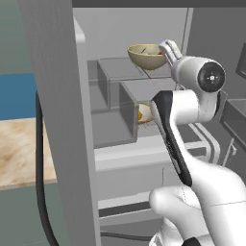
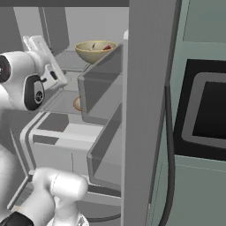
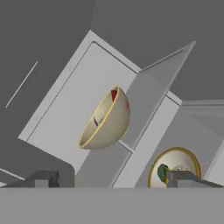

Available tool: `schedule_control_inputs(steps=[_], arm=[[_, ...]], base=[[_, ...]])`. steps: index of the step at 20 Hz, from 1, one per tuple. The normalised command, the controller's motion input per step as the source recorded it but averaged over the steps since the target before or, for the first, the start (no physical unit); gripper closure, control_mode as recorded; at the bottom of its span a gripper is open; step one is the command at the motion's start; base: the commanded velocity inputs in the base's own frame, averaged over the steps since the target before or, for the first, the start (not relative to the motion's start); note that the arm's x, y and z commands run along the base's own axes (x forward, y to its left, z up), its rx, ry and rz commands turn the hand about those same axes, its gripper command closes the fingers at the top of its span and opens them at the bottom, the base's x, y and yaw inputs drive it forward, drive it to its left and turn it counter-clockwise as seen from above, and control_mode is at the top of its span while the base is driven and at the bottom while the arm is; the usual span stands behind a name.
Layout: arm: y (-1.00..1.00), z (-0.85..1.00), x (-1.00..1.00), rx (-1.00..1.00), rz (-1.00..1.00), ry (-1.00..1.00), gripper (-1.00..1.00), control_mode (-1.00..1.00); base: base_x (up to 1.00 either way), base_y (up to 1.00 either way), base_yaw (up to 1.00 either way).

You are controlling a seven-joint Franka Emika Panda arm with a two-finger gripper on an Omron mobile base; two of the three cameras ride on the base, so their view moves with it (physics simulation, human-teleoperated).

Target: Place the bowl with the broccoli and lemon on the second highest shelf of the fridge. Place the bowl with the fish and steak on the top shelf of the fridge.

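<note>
Door bins hide much of the lower bowl [image 1: 142, 114]; broccoli [image 3: 162, 172] shows from the hand view. Upper bowl [image 1: 146, 55] holds steak [image 3: 114, 95]. Gripper [image 3: 114, 178] spread wide, empty.

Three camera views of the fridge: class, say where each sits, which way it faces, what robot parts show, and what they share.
Left base view: behind-left, facing the fridge; arm at right.
Right base view: behind-right, past the door; arm at left.
Hand view: on the hand, facing the shelves; open fingertips below.
Shared: upper bowl with the steak; lower bowl with broccoli.
</note>
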Motion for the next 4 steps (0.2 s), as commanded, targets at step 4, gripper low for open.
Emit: schedule_control_inputs(steps=[4], arm=[[0.01,0.0,-1.0,-0.01,0.0,0.03,-1.0,-1.0]], base=[[0.0,0.0,0.0]])
